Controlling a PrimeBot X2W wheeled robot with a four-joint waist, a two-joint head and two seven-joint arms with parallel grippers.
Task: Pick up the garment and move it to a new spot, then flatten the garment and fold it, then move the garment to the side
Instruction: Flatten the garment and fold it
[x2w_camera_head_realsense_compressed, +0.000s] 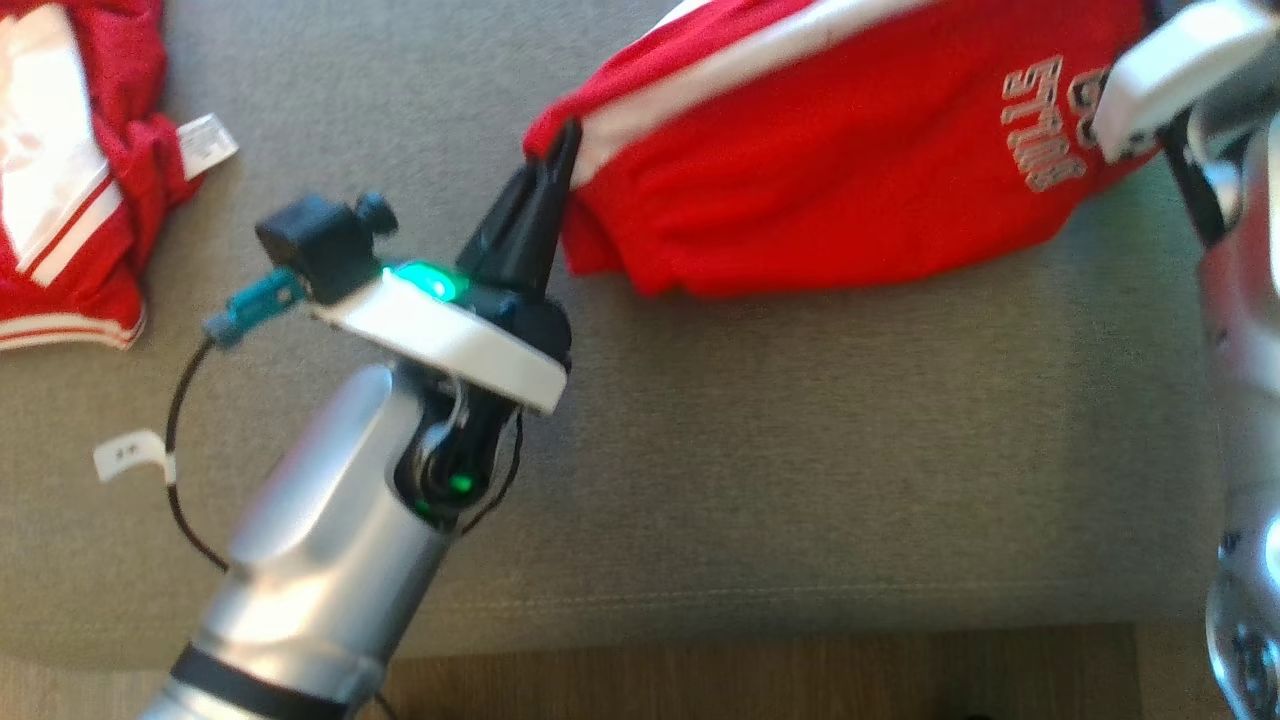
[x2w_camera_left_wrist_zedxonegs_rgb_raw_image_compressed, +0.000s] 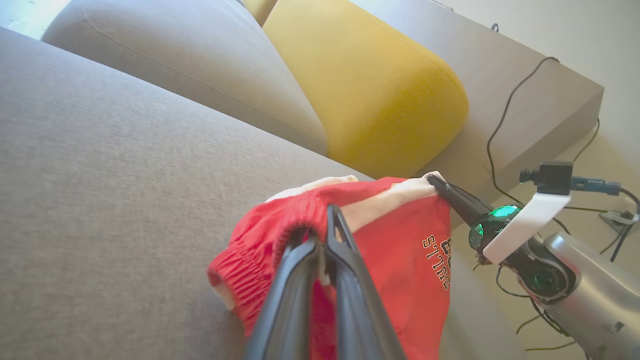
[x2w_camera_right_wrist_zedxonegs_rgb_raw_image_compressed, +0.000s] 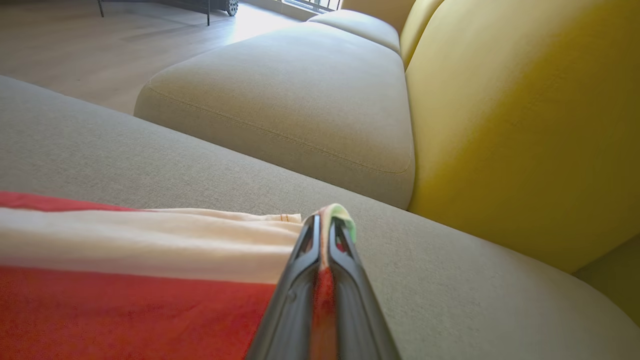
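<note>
Sofa seat (x2w_camera_head_realsense_compressed: 800, 450): grey upholstery; its front edge runs along the bottom of the head view, with a strip of wooden floor (x2w_camera_head_realsense_compressed: 760, 680) below it. A broad bare stretch lies between that edge and the garment.
Yellow cushion (x2w_camera_left_wrist_zedxonegs_rgb_raw_image_compressed: 370, 85): bounds the seat at the back.
Garment (x2w_camera_head_realsense_compressed: 850, 180): red with a white stripe and grey lettering, stretched between both grippers over the far part of the seat (lower hem sagging).
Second garment (x2w_camera_head_realsense_compressed: 70, 170): red and white, crumpled at the seat's left, well apart.
Left gripper (x2w_camera_head_realsense_compressed: 562, 150): fingers pinched together on the garment's elastic corner.
Right gripper (x2w_camera_right_wrist_zedxonegs_rgb_raw_image_compressed: 324, 225): fingers fully closed on the opposite corner, at the white stripe's end.
</note>
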